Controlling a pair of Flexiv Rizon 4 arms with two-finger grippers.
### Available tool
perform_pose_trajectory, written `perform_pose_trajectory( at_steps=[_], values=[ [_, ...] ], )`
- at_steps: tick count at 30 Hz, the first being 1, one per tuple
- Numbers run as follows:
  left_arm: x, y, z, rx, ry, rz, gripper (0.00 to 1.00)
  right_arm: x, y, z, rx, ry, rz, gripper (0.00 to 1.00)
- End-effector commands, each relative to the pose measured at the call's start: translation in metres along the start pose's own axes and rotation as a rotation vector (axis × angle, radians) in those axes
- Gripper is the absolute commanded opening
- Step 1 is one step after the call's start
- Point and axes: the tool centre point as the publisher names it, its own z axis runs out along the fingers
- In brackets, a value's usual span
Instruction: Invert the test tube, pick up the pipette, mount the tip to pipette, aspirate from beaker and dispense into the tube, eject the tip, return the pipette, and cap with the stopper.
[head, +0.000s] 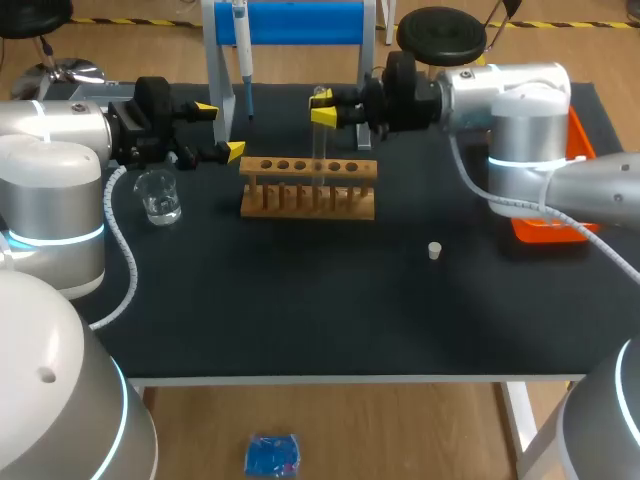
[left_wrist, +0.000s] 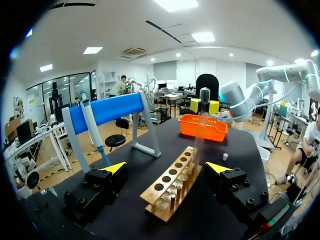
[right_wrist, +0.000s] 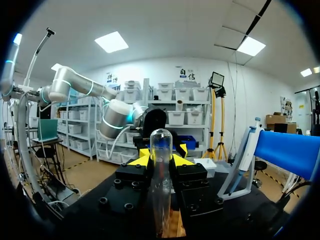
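My right gripper (head: 321, 107) is shut on a clear test tube (head: 320, 150), which it holds upright over the wooden rack (head: 308, 186) with the rounded end up. The tube's lower end reaches the rack's top row of holes. In the right wrist view the tube (right_wrist: 161, 175) stands between the yellow fingertips (right_wrist: 141, 159). My left gripper (head: 220, 129) hangs open just left of the rack, holding nothing; in its own view the rack (left_wrist: 172, 185) lies between its fingers. The pipette (head: 242, 50) hangs on the blue stand (head: 300, 22). A glass beaker (head: 158, 195) and a white stopper (head: 435, 250) sit on the table.
An orange tray (head: 560, 222) sits at the table's right edge under my right arm. The blue stand's legs stand behind the rack.
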Motion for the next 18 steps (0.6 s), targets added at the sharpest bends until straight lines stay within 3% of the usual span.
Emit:
perform_pose_trajectory(
  at_steps=[1, 18],
  values=[
    [-0.0002, 0.0009, 0.0002, 0.002, 0.000, 0.001, 1.00, 0.0074, 0.0109, -0.0015, 0.014, -0.011, 0.004, 0.00],
    [-0.0002, 0.0009, 0.0002, 0.002, 0.000, 0.001, 1.00, 0.0074, 0.0109, -0.0015, 0.014, -0.011, 0.004, 0.00]
  ],
)
